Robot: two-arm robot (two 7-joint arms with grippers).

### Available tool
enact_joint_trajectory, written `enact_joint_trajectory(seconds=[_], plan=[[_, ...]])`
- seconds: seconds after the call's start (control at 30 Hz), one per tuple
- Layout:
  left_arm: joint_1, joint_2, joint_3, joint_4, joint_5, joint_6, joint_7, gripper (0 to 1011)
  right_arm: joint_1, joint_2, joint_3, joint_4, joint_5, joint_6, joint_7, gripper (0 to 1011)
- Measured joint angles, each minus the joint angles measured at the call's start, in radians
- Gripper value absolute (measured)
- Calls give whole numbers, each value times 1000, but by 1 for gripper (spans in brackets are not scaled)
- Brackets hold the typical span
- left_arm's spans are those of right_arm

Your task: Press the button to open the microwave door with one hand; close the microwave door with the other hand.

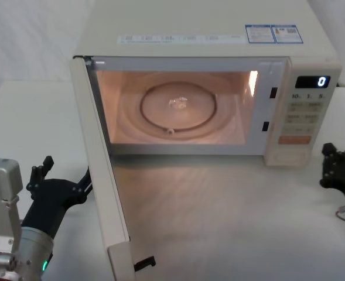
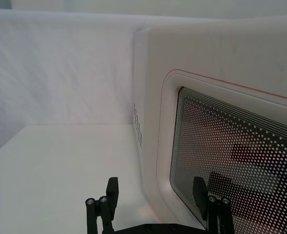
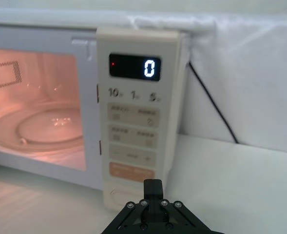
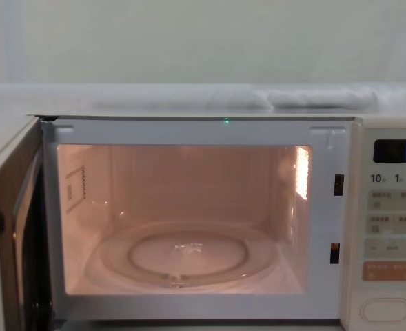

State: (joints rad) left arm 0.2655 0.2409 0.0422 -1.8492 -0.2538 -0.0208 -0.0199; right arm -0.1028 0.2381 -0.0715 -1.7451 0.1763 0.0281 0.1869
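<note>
door (image 1: 105, 175) swung wide, lower left in head view | my left claw (image 2: 155, 197) spread, empty, behind its window to push | right claw (image 3: 152, 188) closed, empty, near button (image 3: 121, 196)

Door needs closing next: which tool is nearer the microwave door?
Left. The left tool sits just outside the open microwave door; the right tool is across the table near the button.
</note>
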Motion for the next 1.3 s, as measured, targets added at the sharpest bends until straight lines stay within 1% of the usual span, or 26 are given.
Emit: enact_joint_trajectory(seconds=[0.07,0.1,0.27,0.37,0.57,0.83,0.9,0.93,1.0,1.03,1.1,1.13,1.17,1.2,1.23,1.27,1.3], plan=[[0,0,0,0,0,0,0,1001,-7,7,11,-14,8,0,5,0],[0,0,0,0,0,0,0,1001,-13,13,24,-24,19,1,9,0],[0,0,0,0,0,0,0,1001,-24,29,57,-39,52,0,23,0],[0,0,0,0,0,0,0,1001,-25,35,66,-40,64,0,28,0],[0,0,0,0,0,0,0,1001,-19,46,71,-41,83,-4,39,0],[0,0,0,0,0,0,0,1001,-19,44,70,-41,82,-4,39,0],[0,0,0,0,0,0,0,1001,-19,44,69,-40,82,-4,39,13],[0,0,0,0,0,0,0,1001,-19,44,69,-40,81,-5,39,27],[0,0,0,0,0,0,0,1001,-19,43,69,-40,80,-5,38,105],[0,0,0,0,0,0,0,1001,-19,43,69,-40,80,-5,38,105],[0,0,0,0,0,0,0,1001,-19,43,69,-40,79,-5,38,186],[0,0,0,0,0,0,0,1001,-19,43,69,-40,79,-5,38,186],[0,0,0,0,0,0,0,1001,-19,43,69,-39,79,-5,38,244],[0,0,0,0,0,0,0,1001,-19,43,68,-39,79,-5,38,257],[0,0,0,0,0,0,0,1001,-19,43,68,-39,79,-5,38,301],[0,0,0,0,0,0,0,1001,-19,43,68,-39,78,-5,38,312],[0,0,0,0,0,0,0,1001,-19,43,68,-39,78,-5,38,361]])
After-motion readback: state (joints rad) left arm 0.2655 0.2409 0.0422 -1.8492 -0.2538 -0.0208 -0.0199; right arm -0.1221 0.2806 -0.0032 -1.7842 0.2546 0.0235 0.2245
